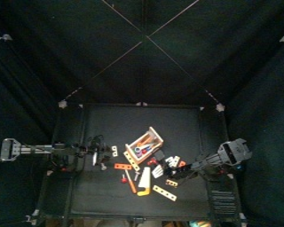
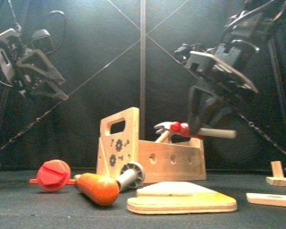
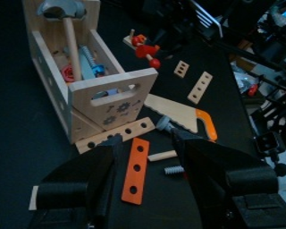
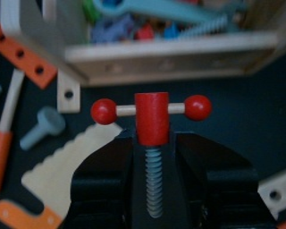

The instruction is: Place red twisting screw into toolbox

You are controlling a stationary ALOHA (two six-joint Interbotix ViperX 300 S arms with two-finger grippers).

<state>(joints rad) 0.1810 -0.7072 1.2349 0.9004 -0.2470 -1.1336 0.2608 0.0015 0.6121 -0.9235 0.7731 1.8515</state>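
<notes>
The right gripper (image 4: pixel 149 183) is clamped on the red twisting screw (image 4: pixel 150 114), a toy screw with a red head, a thin cross bar with two red balls, and a grey threaded shaft. The shaft lies between the two black jaws, and the red head points toward the toolbox (image 4: pixel 170 49). The screw is just in front of the wooden wall of the box, not inside it.

The toolbox is a small box of pale wood with round holes in its sides and several toy tools lying inside. In the front view it (image 2: pixel 152 148) stands in the middle of the black table (image 2: pixel 38 207), and the right arm hangs above its right end.

The left gripper (image 3: pixel 152 174) is at the left side of the table, with its jaws apart and nothing between them. Below it lies a flat orange strip with holes (image 3: pixel 136 170). A pale wooden toy saw with an orange handle (image 3: pixel 181 116) lies near the box. At the near left of the table stands a red round wheel-like part (image 2: pixel 53 173).
</notes>
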